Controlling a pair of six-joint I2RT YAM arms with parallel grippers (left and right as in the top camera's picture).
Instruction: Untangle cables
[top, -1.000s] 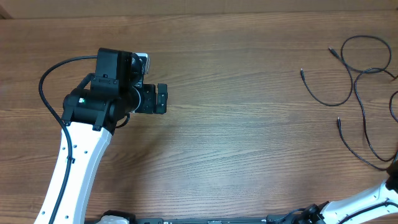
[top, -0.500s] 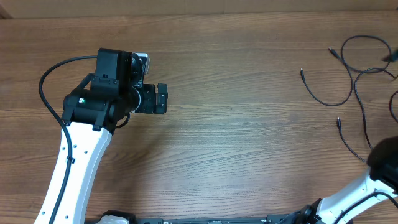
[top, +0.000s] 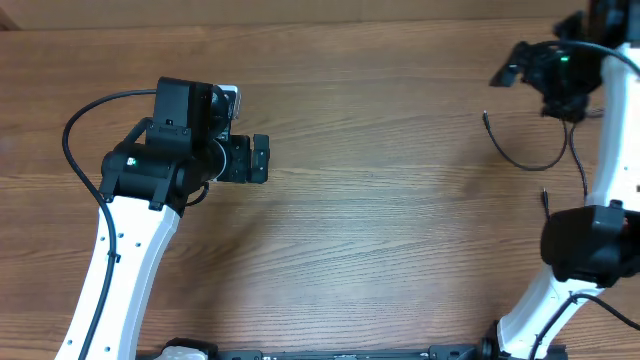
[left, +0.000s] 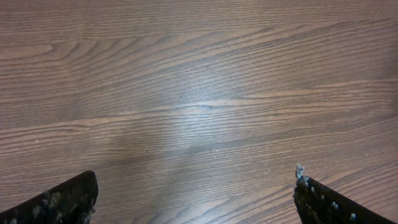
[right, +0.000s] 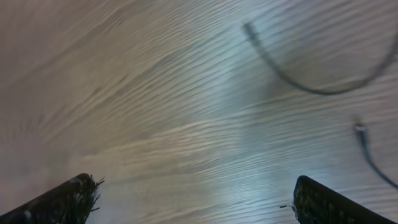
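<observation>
Cables (top: 530, 167) on right side of table (top: 380, 250), about 3 o'clock: loose thin black strands, one curved with plug end free, others partly hidden behind right arm (top: 612, 150). Mid-table, 9 o'clock: left gripper (top: 260, 158) hovers over wood, fingers spread wide, holding nothing. Far side, 2 o'clock: right gripper (top: 512, 70) near that plug end, fingers wide apart too, empty. Its wrist view is blurred, with curved strand (right: 317, 93) lying ahead of fingertips.
</observation>
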